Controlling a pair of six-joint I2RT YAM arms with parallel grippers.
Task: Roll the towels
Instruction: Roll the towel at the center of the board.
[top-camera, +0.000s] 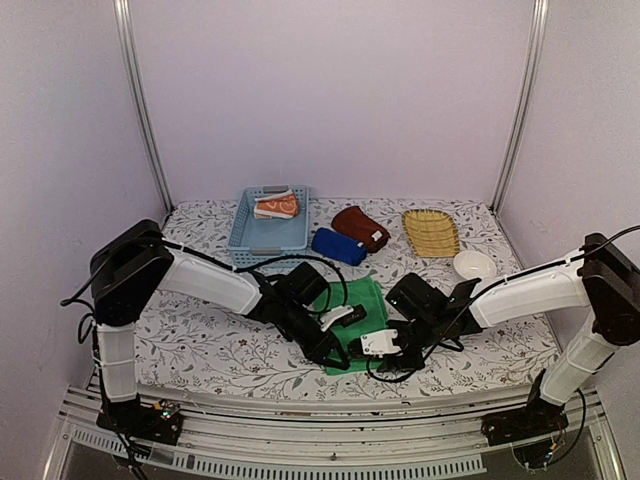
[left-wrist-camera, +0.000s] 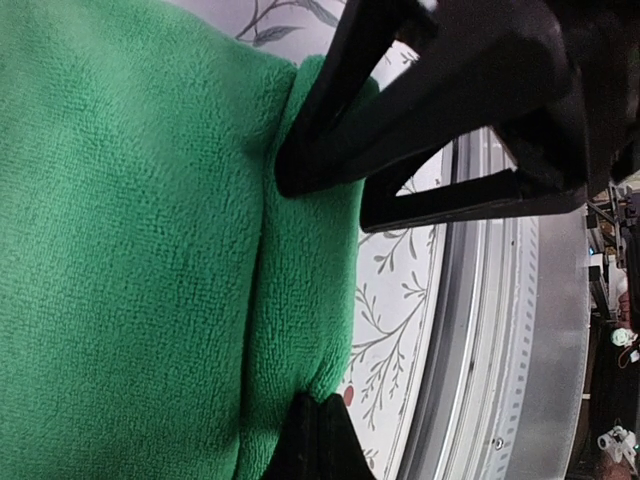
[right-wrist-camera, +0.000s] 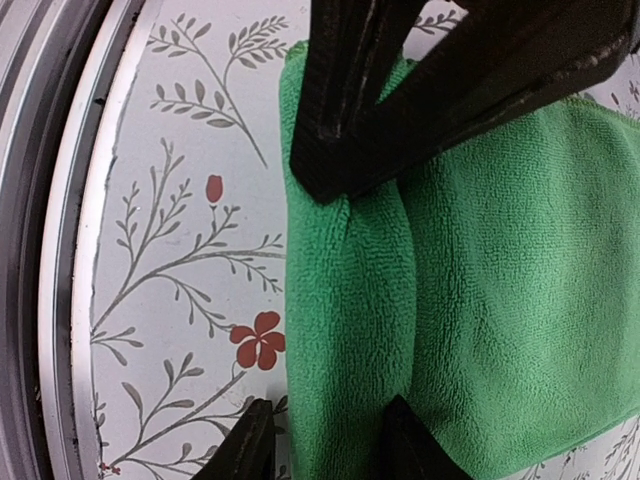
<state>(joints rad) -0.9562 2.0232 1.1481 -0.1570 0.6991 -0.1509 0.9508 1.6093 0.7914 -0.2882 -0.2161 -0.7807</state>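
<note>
one gripper shut, one partly open, one roll begun

left gripper pinches the towel's edge and right gripper clamps nothing yet; their fingertips press the green towel, its folded edge between the right pair. flat cloth lies ahead: push both forward together, keeping it tight.

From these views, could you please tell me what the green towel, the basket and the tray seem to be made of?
Green towel: soft matte cloth, probably microfibre or terry, going by its short fuzzy pile. Basket: likely moulded plastic, light blue, smooth, with slotted walls. Tray: looks like woven wicker or straw, yellow, with ribbed strands.
</note>
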